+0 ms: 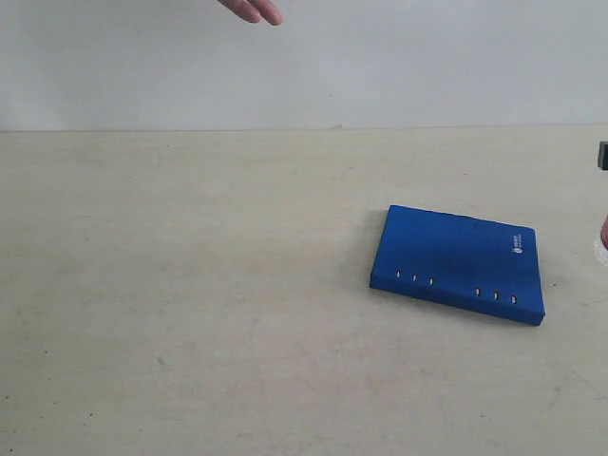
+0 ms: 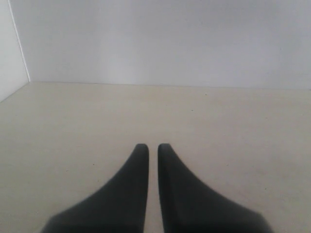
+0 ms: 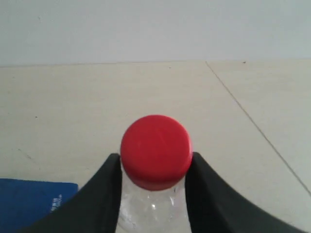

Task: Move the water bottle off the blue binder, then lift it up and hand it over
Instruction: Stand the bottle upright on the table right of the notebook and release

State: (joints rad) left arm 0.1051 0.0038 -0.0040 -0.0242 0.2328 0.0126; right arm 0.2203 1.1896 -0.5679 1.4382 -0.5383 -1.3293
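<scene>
The water bottle (image 3: 155, 150) fills the right wrist view: red cap toward the camera, clear body behind it. My right gripper (image 3: 155, 156) is shut on it, one black finger on each side just below the cap. The blue binder (image 1: 461, 261) lies flat on the table right of centre with nothing on it, and a corner of it (image 3: 29, 199) shows beside the held bottle. In the exterior view only a dark bit of the right arm (image 1: 602, 155) shows at the right edge. My left gripper (image 2: 153, 145) is shut over bare table, holding nothing.
A person's fingers (image 1: 252, 9) reach in at the top edge of the exterior view, left of centre. The beige table (image 1: 190, 285) runs back to a white wall (image 1: 380, 57). A seam line (image 3: 252, 121) crosses the table.
</scene>
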